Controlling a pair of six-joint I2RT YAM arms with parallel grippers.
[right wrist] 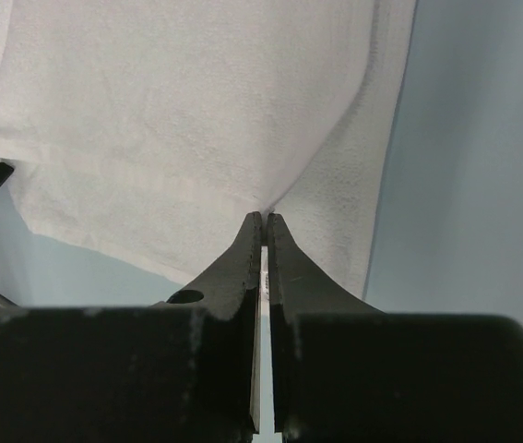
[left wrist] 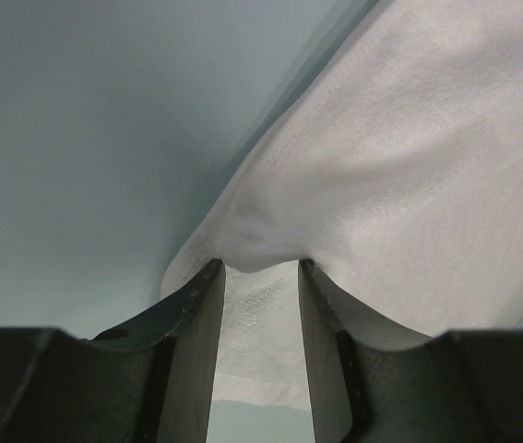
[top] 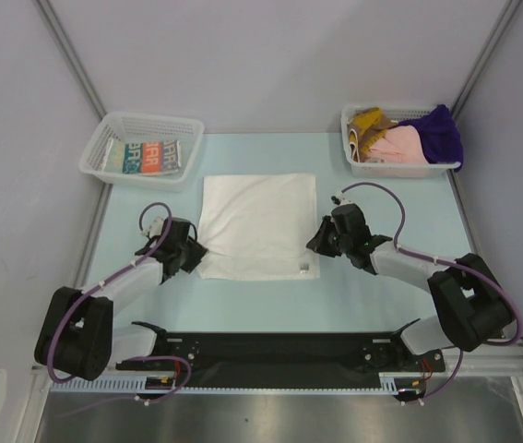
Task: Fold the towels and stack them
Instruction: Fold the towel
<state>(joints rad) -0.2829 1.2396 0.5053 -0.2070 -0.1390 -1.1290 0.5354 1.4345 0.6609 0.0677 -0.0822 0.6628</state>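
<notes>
Table point(top: 372, 295): pale blue top, with both arms mounted at its near edge.

White towel point(top: 256, 221): spread flat at the table's centre, roughly square, between the two grippers. Its left edge is slightly rumpled.

Left arm point(top: 104, 295) and right arm point(top: 427, 277): both are bent low and reach inward to opposite sides of the white towel.

Left basket point(top: 150, 117): white mesh, at the far left corner. It holds a folded printed towel point(top: 150, 155) in orange, teal and white, lying flat.

Right basket point(top: 399, 169): white mesh, at the far right corner, heaped. A purple towel point(top: 438, 132) spills over its right rim, a pink towel point(top: 399, 143) sits in the middle, and a mustard towel point(top: 367, 120) is at the back left.

Left gripper point(top: 196, 256): at the towel's near-left edge. In the wrist view point(left wrist: 259, 268) the fingers stand clearly apart, tips down at the cloth's border, with the towel puckered up around them and visible in the gap. Whether any cloth is caught cannot be told.

Right gripper point(top: 316, 242): at the towel's right edge, near the near corner. In the wrist view point(right wrist: 266, 217) the fingers are pressed together with only a sliver between them, pinching the towel's edge. A crease runs up from the tips.

Label point(top: 304, 269): a small tag on the towel's near-right corner, just beside the right gripper.
</notes>
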